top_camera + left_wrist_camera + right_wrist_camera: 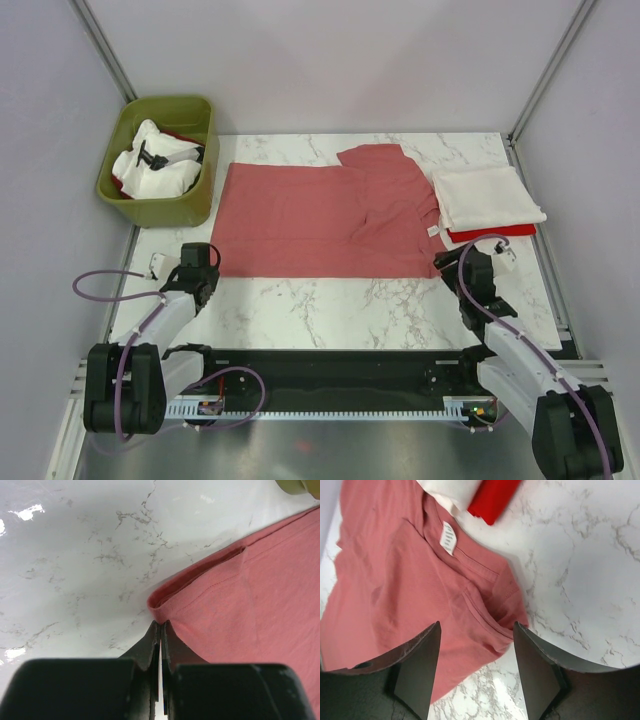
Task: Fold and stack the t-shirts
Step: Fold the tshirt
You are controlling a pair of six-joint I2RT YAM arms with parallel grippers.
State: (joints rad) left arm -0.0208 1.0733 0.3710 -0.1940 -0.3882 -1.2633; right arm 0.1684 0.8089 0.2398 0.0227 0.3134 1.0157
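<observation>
Far left, a green bin [160, 165] holds bunched white cloth, apart from the work. Next, the left gripper [160, 628] has its fingers pressed together, the tips low over the marble table [330, 300] and at the near-left corner of the salmon-red t-shirt [320, 215]; the corner's cloth is pinched between them. This shirt lies flat at mid-table, partly folded, with its long axis running left to right. Its hem end thus faces the left arm, and its collar end, marked by the white neck tag [449, 537], faces the right arm. The right gripper [476, 626] has its fingers spread wide over the shirt's near-right corner, a ridge of cloth lying between the tips. Far right, the folded cream-white t-shirt [487, 197] rests on the folded bright red t-shirt [490, 234], just beside the collar end. Judgement: each arm is nearest one near corner, so the next fold probably needs both corners gripped and carried toward the far edge.
</observation>
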